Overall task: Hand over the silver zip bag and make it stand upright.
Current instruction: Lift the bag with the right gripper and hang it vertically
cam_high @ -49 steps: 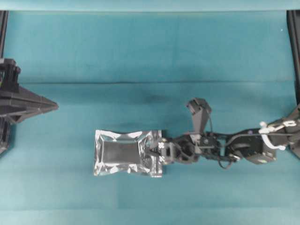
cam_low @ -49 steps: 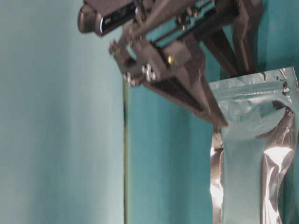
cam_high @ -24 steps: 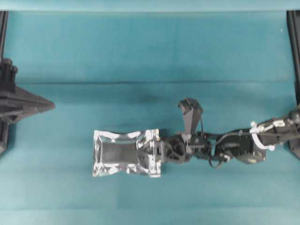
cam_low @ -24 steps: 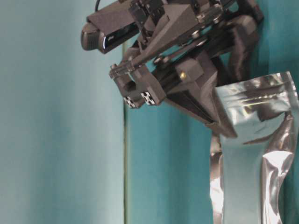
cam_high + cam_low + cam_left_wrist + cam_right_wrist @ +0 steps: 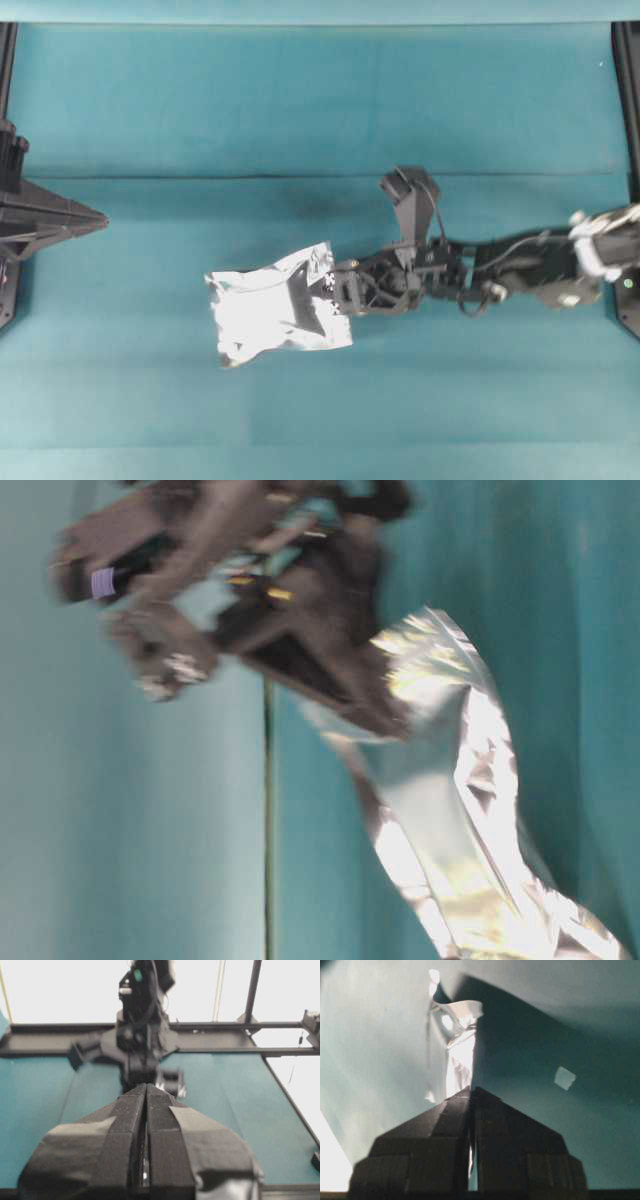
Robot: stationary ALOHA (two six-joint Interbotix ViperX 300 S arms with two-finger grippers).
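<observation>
I have the right gripper (image 5: 328, 288) clamped on one short edge of the silver zip bag (image 5: 275, 315), mid-tabletop (image 5: 300, 100), so it can be presented to the closed, empty left gripper (image 5: 145, 1097).

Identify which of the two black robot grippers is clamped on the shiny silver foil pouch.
The right gripper, reaching in from the overhead view's right, is shut on the crinkled silver foil pouch. The left gripper, shut and empty, sits apart at the left edge.

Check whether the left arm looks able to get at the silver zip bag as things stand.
Probably yes: bare cloth lies between the left end effector and the silver zip bag, whose near end hangs free; the right end effector pinches only its far edge.
</observation>
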